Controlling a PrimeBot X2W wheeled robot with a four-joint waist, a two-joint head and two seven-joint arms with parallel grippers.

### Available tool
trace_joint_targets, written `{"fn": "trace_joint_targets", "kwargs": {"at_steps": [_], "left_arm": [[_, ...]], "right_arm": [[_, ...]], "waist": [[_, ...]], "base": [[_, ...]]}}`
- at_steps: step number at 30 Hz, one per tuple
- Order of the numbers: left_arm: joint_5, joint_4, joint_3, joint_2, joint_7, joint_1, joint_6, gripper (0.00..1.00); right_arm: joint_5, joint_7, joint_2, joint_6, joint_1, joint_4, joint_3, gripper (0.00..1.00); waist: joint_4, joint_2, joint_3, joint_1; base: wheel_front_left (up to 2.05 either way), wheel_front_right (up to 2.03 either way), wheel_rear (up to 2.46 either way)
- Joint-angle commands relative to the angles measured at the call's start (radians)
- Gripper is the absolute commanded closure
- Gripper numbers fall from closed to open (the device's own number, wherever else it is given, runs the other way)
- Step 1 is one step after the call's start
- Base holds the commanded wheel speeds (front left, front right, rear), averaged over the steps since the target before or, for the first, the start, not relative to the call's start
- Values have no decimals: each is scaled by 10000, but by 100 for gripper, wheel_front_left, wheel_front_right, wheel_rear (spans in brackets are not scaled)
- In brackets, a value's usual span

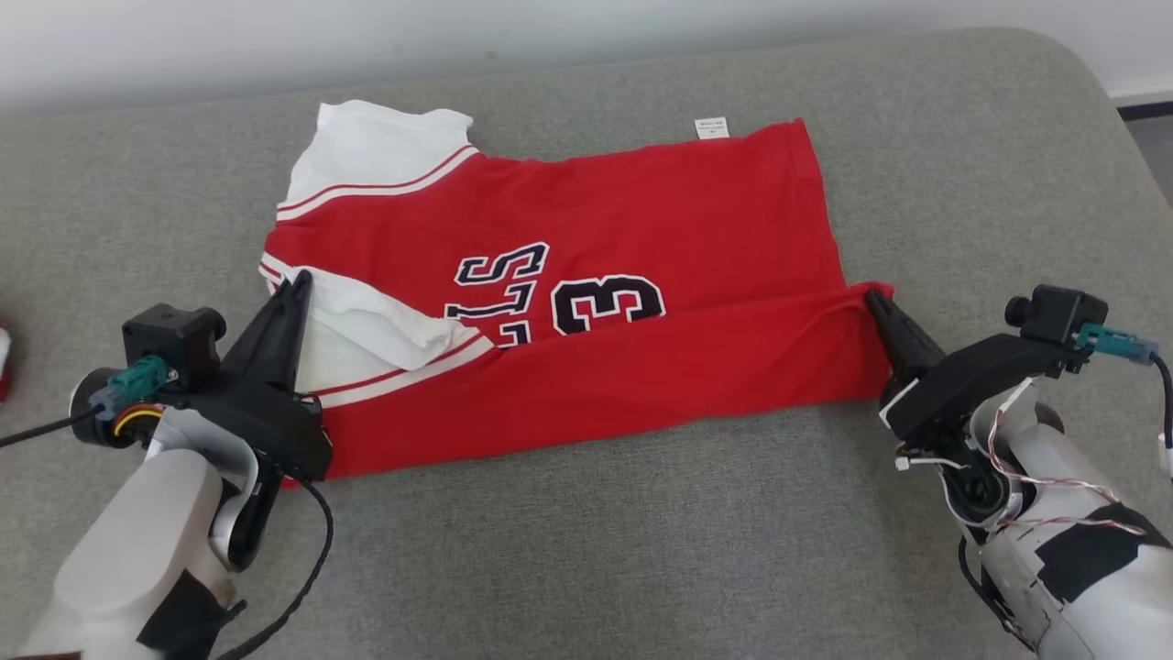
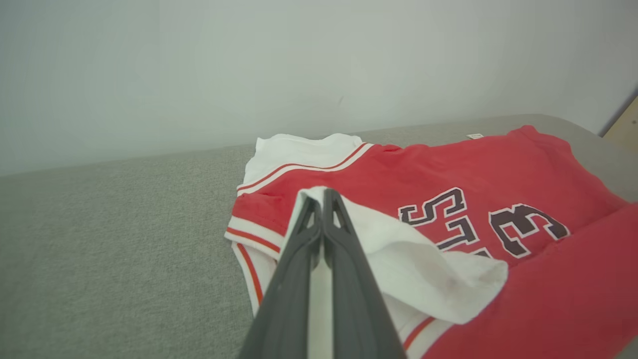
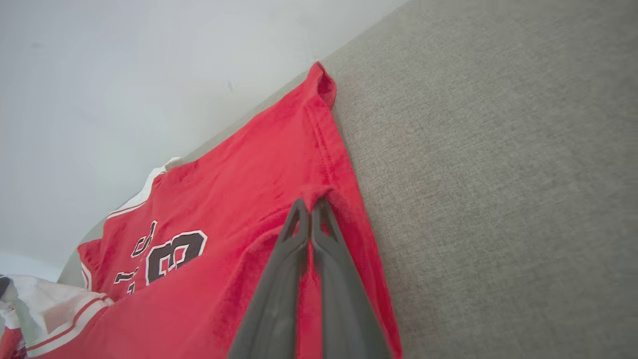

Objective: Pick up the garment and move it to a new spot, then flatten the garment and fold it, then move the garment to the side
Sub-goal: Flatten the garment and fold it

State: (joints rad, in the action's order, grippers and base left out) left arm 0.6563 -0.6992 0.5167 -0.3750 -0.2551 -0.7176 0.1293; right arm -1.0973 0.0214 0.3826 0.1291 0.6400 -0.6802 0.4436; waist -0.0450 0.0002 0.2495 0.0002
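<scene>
Red jersey (image 1: 641,229) lying across the grey cushion (image 1: 586,550), sleeve end towards the robot's left, hem towards its right, and the near long edge is doubled over onto the body, covering the lower part of the dark number (image 1: 607,305). Left gripper (image 1: 298,280), fingers pressed together, tips nipped on the white sleeve (image 1: 376,330) at the near shoulder. The left wrist view makes that plain, with a sliver of white cloth caught between the two dark fingers (image 2: 349,279) and the sleeve bunched just beyond. Over on the other side, right gripper (image 1: 877,298), jaws closed as well, pinching the red corner where the folded edge meets the hem. From the right wrist view the cloth puckers up around the fingertips, and the hem runs away from them in a straight line to the far corner. The head view gives the whole spread: both grippers at opposite ends of the fold line, well apart, a small white label (image 1: 711,127) poking out at the far hem, and a scrap of something red and white (image 1: 3,362) at the left border, too cut off to name. The wrist views add the pale wall (image 2: 249,75) rising behind the cushion's far edge.
</scene>
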Motion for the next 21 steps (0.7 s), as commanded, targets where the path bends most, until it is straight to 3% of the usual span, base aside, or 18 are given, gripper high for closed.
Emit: {"fn": "trace_joint_targets", "kwargs": {"at_steps": [1,5,6,7,8,9,21], "left_arm": [[80,-109,74,-68,-70,-165,4,100],[262,-554,600,-89,-111,-488,5,100],[268,-641,637,-73,-115,-526,5,100],[106,-660,604,-106,-118,-611,5,97],[-74,-625,530,-120,-119,-643,5,33],[-213,-554,375,-103,-112,-594,4,0],[-1654,1651,-1960,515,-105,2515,-314,0]], "right_arm": [[96,95,-56,33,160,-95,68,100],[234,326,-132,33,603,-637,522,100],[214,410,-140,33,659,-753,565,96],[232,516,-135,33,712,-815,631,20],[198,591,-141,33,736,-898,683,0],[205,720,-122,33,742,-929,740,0],[515,2143,706,33,-830,-540,1405,0]], "waist": [[-127,-2,118,-2],[-142,-2,117,-2],[-120,-2,95,-2],[-82,-2,63,-2],[-48,-2,24,-2],[-16,-2,-25,-2],[380,-2,-711,-2]], "base": [[0,0,0],[0,0,0],[0,0,0],[0,0,0],[0,0,0],[0,0,0],[0,0,0]]}}
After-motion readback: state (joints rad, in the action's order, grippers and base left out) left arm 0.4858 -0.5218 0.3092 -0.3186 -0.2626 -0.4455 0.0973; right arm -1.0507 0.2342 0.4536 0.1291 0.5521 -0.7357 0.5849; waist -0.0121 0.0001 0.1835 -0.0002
